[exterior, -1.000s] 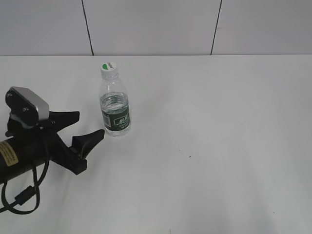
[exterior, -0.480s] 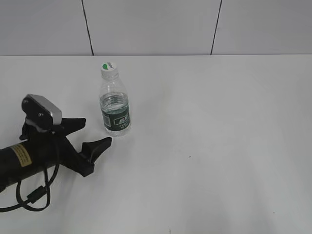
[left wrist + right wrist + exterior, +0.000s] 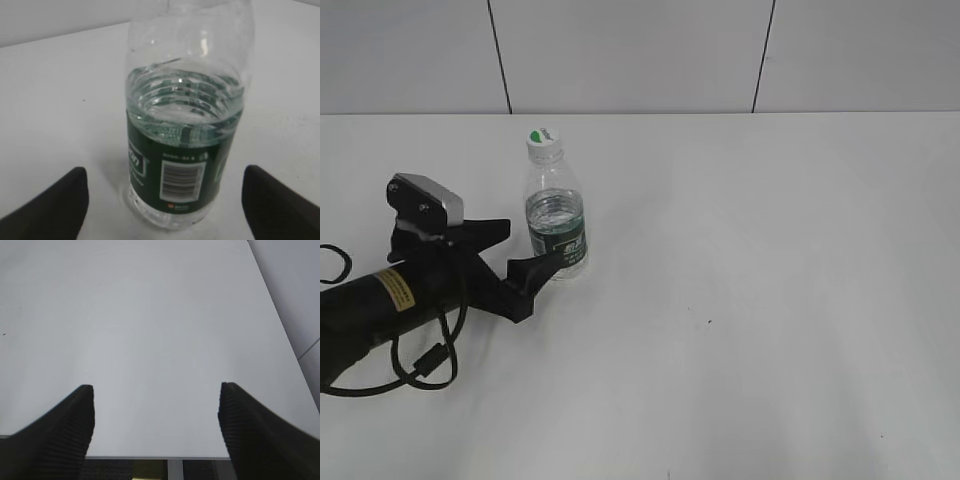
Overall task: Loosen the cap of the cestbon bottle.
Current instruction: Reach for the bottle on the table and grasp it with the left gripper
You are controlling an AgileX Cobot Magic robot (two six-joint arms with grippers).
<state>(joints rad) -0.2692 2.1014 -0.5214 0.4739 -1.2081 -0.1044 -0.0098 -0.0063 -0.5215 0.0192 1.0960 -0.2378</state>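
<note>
We work over a broad, plain white surface (image 3: 770, 300) that runs back to a pale panelled wall. On it, left of centre and toward the far side, stands the small clear plastic cestbon bottle (image 3: 557, 215), upright, with water up to about its shoulder and a dark green label band with white print around its lower body.

Our left hand (image 3: 525, 250) comes in low from the near left, a black two-fingered hand on a dark arm with a silver camera block on top. It is released, fingers spread wide, and the bottle's lower body sits at the mouth of the gap; in the left wrist view the label fills the space between the two dark fingertips (image 3: 50, 205), with bare surface showing on both sides, so nothing is gripped yet. Our right hand (image 3: 155, 415) is also released, spread over bare surface at the table's edge, well apart from the bottle.

The small round white plastic cap (image 3: 544, 140) with its green mark is on the bottle's neck, untouched.

We judge the task barely begun: steadying the bottle is about to happen, and gripping and turning the cap is all still to do.
</note>
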